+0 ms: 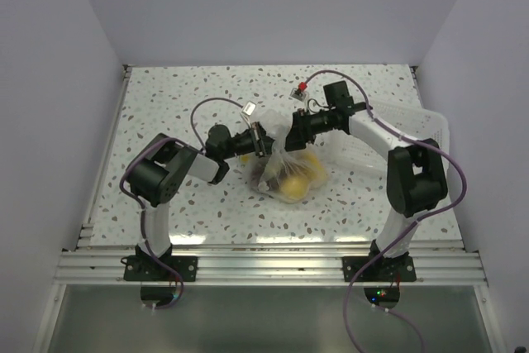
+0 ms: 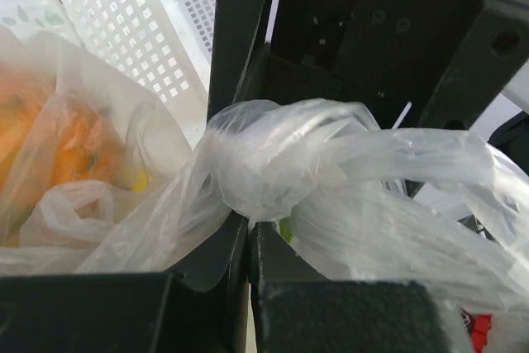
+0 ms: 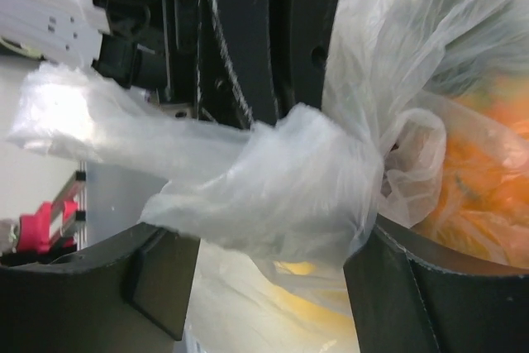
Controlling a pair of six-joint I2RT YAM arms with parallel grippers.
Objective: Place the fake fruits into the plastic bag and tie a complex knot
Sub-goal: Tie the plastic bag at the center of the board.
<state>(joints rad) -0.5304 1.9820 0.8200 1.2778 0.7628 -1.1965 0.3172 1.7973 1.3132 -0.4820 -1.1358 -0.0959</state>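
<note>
The plastic bag [image 1: 289,173] lies mid-table with yellow and orange fake fruits [image 1: 295,183] and a dark one inside. Its neck is bunched into a whitish knot [image 2: 263,167] between the two grippers. My left gripper [image 2: 248,229] is shut, pinching a fold of bag film just under the knot; from above it [image 1: 264,140] sits at the bag's upper left. My right gripper [image 3: 273,279] stands open, its fingers [image 3: 157,279] on either side of the twisted plastic [image 3: 281,179], with fruits [image 3: 488,163] behind the film. In the top view it [image 1: 291,134] meets the left one over the bag.
A rigid white slotted tray [image 1: 413,126] stands at the right behind the right arm and also shows in the left wrist view [image 2: 124,31]. A small red-tipped cable connector sits on the right gripper. Walls enclose the speckled table [image 1: 182,88] on three sides.
</note>
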